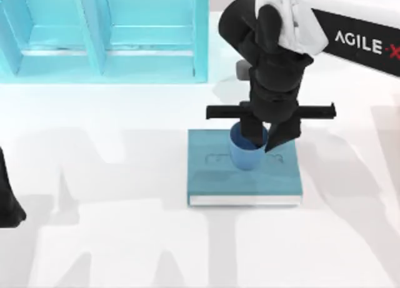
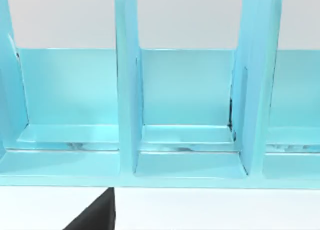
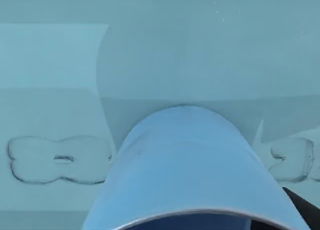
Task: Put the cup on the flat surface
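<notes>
Blue cup [image 1: 247,152]: 1 item, upright on the teal block [image 1: 215,175], which lay on the white table [image 1: 112,238] right of centre. Right hand [image 1: 265,138]: directly over the cup, its 2 dark fingers straddling the rim, seemingly 1 inside and 1 outside; whether they pinched the wall or merely stood around it cannot be told. Left hand [image 1: 9,203]: parked at the table's left edge; finger state cannot be told. Light-blue shelf unit [image 1: 103,35]: at the back left.

Handling note, as judgement: the grip should be confirmed firm, the cup lifted straight up clear of the block, carried sideways over bare table and lowered level before letting go.

Views: the right wrist view gave the cup's wall [image 3: 190,165] close against the block's embossed marks; the top view alone gave the surrounding layout; the left wrist view faced the shelf's compartments [image 2: 185,90]
</notes>
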Motion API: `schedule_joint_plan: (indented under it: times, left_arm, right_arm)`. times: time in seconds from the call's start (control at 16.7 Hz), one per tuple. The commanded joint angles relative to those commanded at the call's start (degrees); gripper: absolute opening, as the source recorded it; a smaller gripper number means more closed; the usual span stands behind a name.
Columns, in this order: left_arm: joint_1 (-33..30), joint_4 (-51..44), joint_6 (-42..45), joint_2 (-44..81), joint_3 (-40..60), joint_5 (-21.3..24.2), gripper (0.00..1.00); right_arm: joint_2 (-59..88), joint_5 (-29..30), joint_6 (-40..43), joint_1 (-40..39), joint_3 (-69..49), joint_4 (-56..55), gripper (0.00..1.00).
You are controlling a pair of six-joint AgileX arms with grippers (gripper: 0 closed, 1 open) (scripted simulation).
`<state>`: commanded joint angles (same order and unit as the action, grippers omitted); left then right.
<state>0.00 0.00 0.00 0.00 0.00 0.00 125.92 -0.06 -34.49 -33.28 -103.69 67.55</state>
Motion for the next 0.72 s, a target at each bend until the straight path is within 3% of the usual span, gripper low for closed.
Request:
schedule_joint_plan:
  times: [0.72]
  left_arm:
    - [0.0,0.0,0.0,0.0,0.0,0.0,1.0]
  right_arm:
    - [-0.6,0.1,0.1,0.2,-9.4,10.1,0.0]
